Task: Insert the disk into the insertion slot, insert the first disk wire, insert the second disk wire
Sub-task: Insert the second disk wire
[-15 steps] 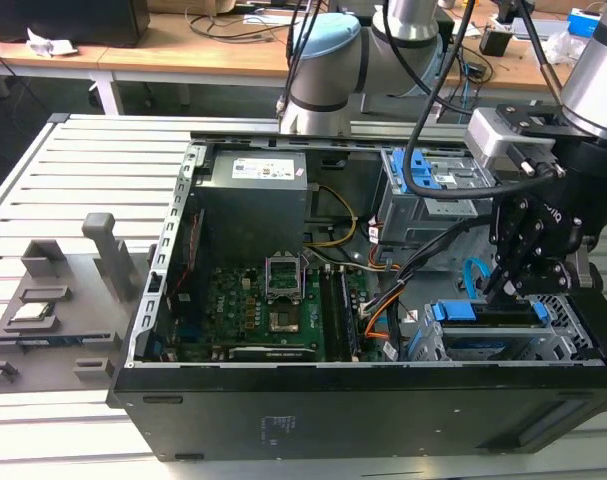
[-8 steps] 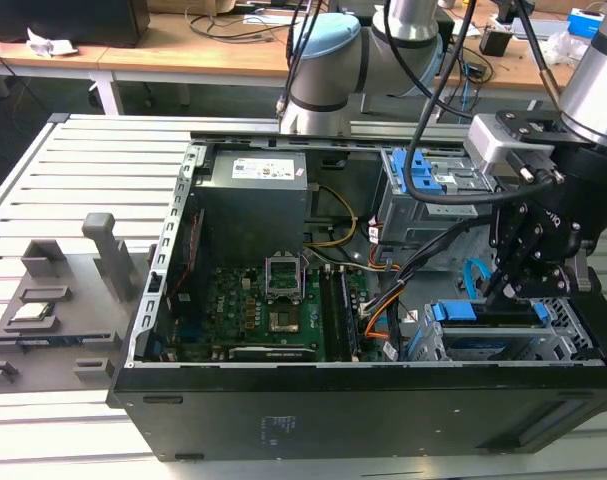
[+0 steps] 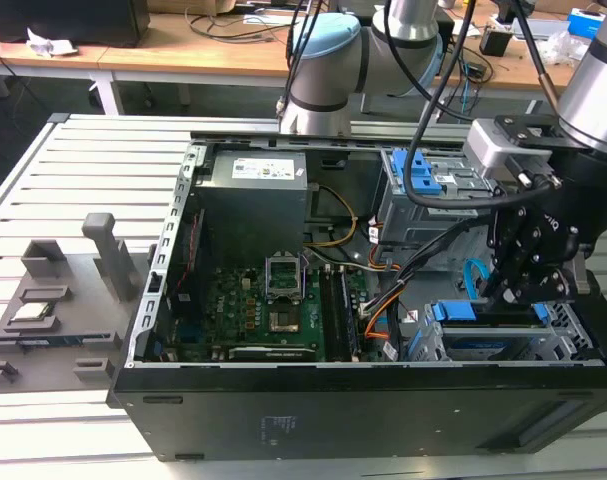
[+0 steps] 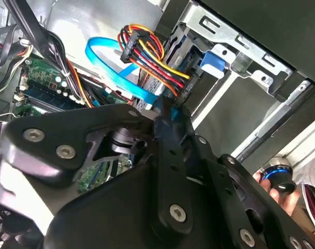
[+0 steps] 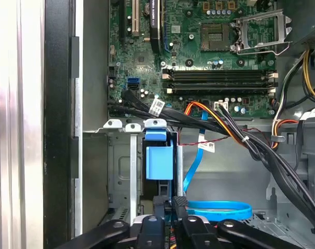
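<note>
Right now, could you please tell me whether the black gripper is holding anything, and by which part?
Yes: the gripper holds the light blue cable between its fingertips.

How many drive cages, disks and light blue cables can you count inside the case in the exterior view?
Drive cages: 2, the low drive cage and the taller drive cage
Disks: 1, the disk sitting in the low drive cage
Light blue cables: 1, the light blue cable
Total: 4
</note>
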`<state>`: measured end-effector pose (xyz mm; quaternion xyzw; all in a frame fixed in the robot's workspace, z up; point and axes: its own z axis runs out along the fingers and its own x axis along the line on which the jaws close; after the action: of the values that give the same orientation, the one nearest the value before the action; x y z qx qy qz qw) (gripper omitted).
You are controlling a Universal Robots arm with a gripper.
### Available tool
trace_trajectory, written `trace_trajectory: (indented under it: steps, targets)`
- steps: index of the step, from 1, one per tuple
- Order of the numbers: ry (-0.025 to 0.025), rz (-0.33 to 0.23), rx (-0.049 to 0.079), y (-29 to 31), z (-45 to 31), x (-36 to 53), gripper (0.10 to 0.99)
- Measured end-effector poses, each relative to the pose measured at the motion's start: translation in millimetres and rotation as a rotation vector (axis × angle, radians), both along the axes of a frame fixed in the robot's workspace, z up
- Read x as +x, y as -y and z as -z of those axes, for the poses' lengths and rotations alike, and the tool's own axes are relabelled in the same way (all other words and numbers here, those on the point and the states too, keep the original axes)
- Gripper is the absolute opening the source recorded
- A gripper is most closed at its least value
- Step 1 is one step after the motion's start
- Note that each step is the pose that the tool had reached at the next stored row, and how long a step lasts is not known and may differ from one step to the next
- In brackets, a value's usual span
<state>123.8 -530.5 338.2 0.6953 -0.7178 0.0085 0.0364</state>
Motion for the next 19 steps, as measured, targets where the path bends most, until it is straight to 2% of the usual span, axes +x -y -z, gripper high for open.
trace_trajectory:
  steps: [1, 2, 5, 6, 8, 9, 11, 13, 19]
  targets:
    - [0.0000, 0.000, 0.000, 0.0, -2.7, 0.0, 0.239]
    - [0.0000, 0.000, 0.000, 0.0, -9.6, 0.0, 0.239]
    - [0.0001, 0.000, 0.000, -1.1, -22.3, 0.0, 0.224]
    - [0.0000, 0.000, 0.000, -1.6, -29.3, 0.0, 0.224]
    - [0.0000, 0.000, 0.000, -2.0, -39.3, 0.0, 0.106]
    - [0.0000, 0.000, 0.000, -2.0, -47.0, 0.0, 0.106]
    - [0.0000, 0.000, 0.000, -2.0, -53.9, 0.0, 0.106]
    - [0.0000, 0.000, 0.000, -2.0, -57.6, -0.1, 0.106]
    - [0.0000, 0.000, 0.000, -2.0, -57.8, 0.0, 0.106]
